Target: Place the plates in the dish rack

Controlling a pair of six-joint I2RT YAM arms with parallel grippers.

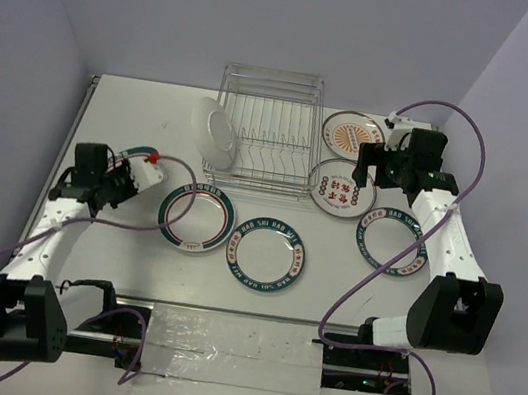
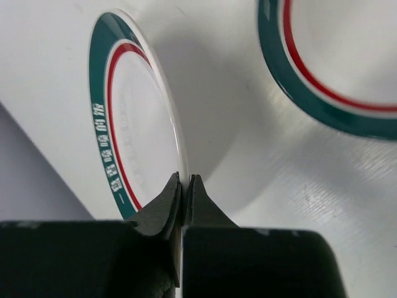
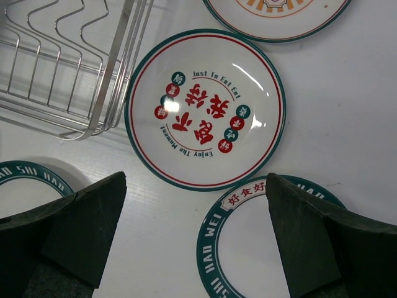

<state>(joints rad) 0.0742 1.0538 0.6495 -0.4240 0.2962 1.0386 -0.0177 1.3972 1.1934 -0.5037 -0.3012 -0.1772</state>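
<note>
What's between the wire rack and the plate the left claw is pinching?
Top view: a tilted plain white plate at the dish rack's left end, then bare table up to the plate in the left gripper.

White plates (image 1: 267,256) wear teal rims (some red-ringed), rack (image 1: 271,73) silver.

Two robot arms. The left arm (image 1: 39,236) and right arm (image 1: 449,244) each have white tube links, bulky black joint housings and a thin purple cable (image 1: 442,106) looping alongside. A small red connector (image 1: 153,153) sits by the left wrist. The left gripper (image 2: 184,186) has matte black fingers tapering to thin tips; the right gripper (image 3: 195,242) has broad black wedges.
</note>
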